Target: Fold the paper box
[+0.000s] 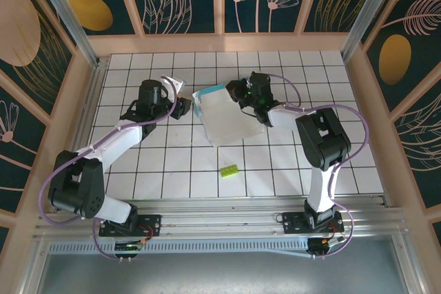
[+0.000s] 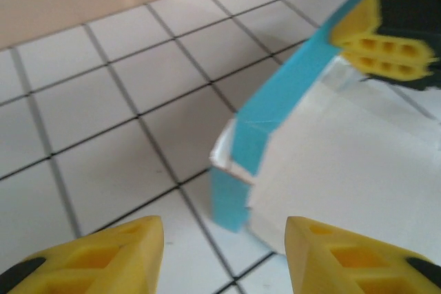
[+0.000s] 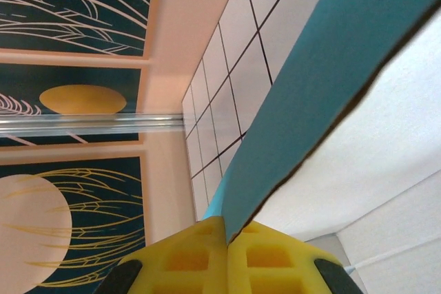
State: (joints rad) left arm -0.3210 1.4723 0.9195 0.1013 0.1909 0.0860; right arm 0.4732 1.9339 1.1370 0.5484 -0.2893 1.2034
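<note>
Left arm (image 1: pixel 117 139): rises from lower left, elbow bent.
Left gripper (image 1: pixel 181 106): left of centre, jaws apart, gripping nothing.
Right arm (image 1: pixel 320 144): bends leftward from lower right.
Right gripper (image 1: pixel 236 93): pinched onto the paper box (image 1: pixel 224 120) edge.

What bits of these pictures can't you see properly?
- Top view: the far corner of the paper box is hidden under the right gripper.
- Right wrist view: the box runs off the picture edges, so its whole shape is cut off, and its pinched edge vanishes inside the shut gripper.
- Left wrist view: blurry, so the box's folds and tabs are unclear.
- Top view: the green block is too small for details.
</note>
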